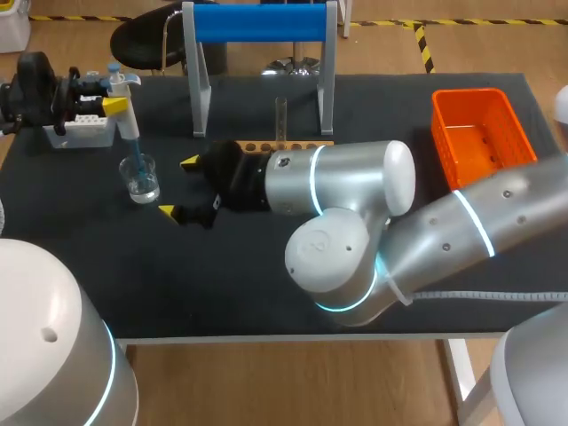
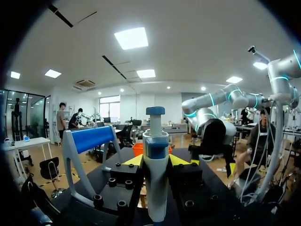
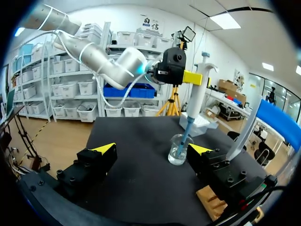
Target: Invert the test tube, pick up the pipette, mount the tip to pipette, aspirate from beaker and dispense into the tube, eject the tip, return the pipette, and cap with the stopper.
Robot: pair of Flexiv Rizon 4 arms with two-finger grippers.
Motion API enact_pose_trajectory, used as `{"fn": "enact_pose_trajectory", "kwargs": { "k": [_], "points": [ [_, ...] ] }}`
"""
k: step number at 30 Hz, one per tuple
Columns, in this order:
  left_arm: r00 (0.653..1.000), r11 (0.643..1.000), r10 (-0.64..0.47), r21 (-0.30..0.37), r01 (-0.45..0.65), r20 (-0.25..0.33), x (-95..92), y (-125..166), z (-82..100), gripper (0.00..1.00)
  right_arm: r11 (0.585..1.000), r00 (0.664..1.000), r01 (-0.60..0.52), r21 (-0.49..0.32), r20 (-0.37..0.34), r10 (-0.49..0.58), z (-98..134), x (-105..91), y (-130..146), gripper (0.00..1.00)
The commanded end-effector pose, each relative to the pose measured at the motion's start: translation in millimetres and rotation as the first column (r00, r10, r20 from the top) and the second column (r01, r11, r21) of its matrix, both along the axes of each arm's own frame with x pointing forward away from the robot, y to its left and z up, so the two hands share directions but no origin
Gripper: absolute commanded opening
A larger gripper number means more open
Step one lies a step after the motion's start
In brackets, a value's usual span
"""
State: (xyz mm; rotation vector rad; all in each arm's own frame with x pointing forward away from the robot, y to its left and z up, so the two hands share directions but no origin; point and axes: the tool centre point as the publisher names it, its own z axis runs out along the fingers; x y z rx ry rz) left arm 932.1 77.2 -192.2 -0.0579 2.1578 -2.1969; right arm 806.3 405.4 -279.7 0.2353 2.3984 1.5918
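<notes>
Left gripper [image 1: 114, 106] is recorded at 10 o'clock on the table [image 1: 222, 284], its fingers closed on the pipette [image 1: 128, 121] from both sides. In the left wrist view the pipette body is clamped upright between the two yellow tips, plunger uppermost. The mounted tip [image 1: 138, 158] is lowered into the beaker [image 1: 142, 185], which holds clear liquid. Whether the tip reaches the liquid cannot be told.

White tip box [image 1: 80, 133] is noted at 11 o'clock of the beaker, just beside the left gripper.

Right gripper [image 1: 178, 187] is held low at 3 o'clock of the beaker, near it but apart. Its fingers are spread wide with nothing between them.

Test tube [image 1: 280, 115] is stood upright in the wooden rack [image 1: 306, 142], at 2 o'clock of the right gripper, between the legs of the blue-barred stand [image 1: 259, 22].

Orange basket [image 1: 479, 133] is placed at 2 o'clock on the table.
</notes>
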Motion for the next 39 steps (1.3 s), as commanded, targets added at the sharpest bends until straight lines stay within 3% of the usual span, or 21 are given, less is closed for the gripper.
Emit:
{"fn": "enact_pose_trajectory", "kwargs": {
  "k": [1, 6, 11, 25, 32, 38, 39],
  "points": [
    [1.000, 1.000, -0.004, -0.002, 0.004, 0.001, 1.3, 0.9, -0.7, 0.00, 0.969, 0.967, -0.247, 0.028, -0.058, 0.248, 20.4, 10.7, -33.3, 1.00],
    [1.000, 1.000, -0.004, -0.002, 0.004, 0.001, 1.3, 0.9, -0.7, 0.00, 0.916, 0.914, -0.398, 0.047, -0.070, 0.400, 37.1, 1.1, -34.0, 1.00],
    [1.000, 1.000, -0.004, -0.002, 0.004, 0.001, 1.3, 0.9, -0.7, 0.00, 0.876, 0.873, -0.481, 0.038, -0.066, 0.483, 51.2, -6.7, -33.2, 1.00],
    [1.000, 1.000, -0.004, -0.002, 0.004, 0.001, 1.3, 0.9, -0.7, 0.00, 0.712, 0.710, -0.702, 0.006, -0.066, 0.701, 105.1, -20.3, -31.5, 1.00],
    [1.000, 1.000, -0.004, -0.002, 0.004, 0.001, 1.3, 0.9, -0.7, 0.00, 0.679, 0.676, -0.734, 0.030, -0.063, 0.734, 133.7, -7.5, -31.5, 1.00],
    [1.000, 1.000, -0.004, -0.002, 0.004, 0.001, 1.3, 0.9, -0.7, 0.00, 0.684, 0.682, -0.730, 0.014, -0.053, 0.729, 149.0, 8.9, -22.6, 1.00],
    [1.000, 1.000, -0.004, -0.002, 0.004, 0.001, 1.3, 0.9, -0.7, 0.00, 0.684, 0.683, -0.729, 0.016, -0.048, 0.729, 150.4, 11.2, -19.9, 0.96]
  ]
}}
